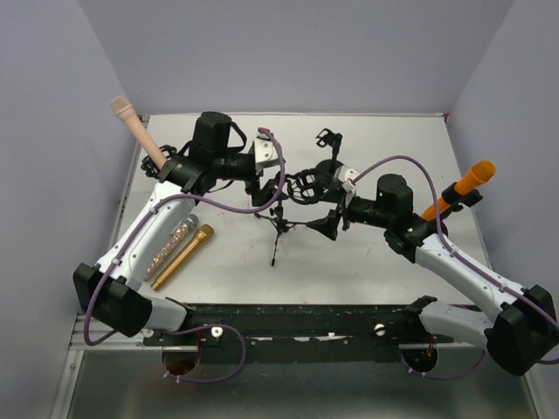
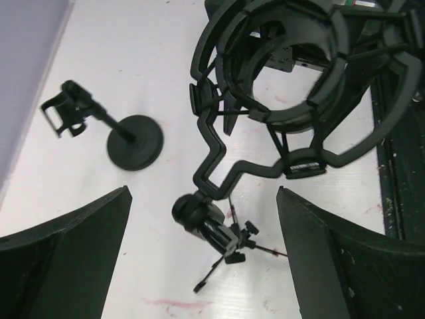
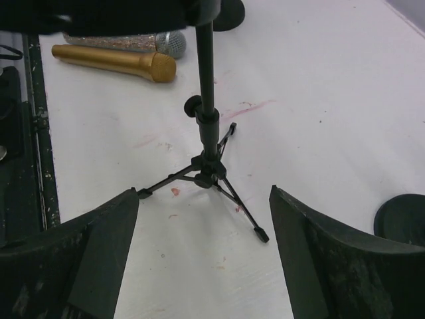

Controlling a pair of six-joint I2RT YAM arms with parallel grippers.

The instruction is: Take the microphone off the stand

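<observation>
A black tripod stand point(image 1: 278, 229) with an empty ring-shaped shock mount point(image 1: 306, 185) stands mid-table. My left gripper point(image 1: 269, 175) is open just left of the mount; in its wrist view point(image 2: 202, 193) the mount point(image 2: 279, 73) and the tripod point(image 2: 226, 239) lie ahead of the open fingers. My right gripper point(image 1: 336, 211) is open just right of the stand; its view point(image 3: 204, 190) shows the tripod's legs point(image 3: 209, 166) between the fingers. A beige microphone point(image 1: 135, 127) sticks up at the far left. An orange microphone point(image 1: 467, 185) sits on a holder at the right.
A gold microphone point(image 1: 183, 255) and a glittery silver one point(image 1: 172, 243) lie on the table under the left arm; both show in the right wrist view point(image 3: 113, 61) point(image 3: 133, 41). A round-base stand point(image 2: 136, 141) with an empty clip point(image 2: 66, 109) stands at the back.
</observation>
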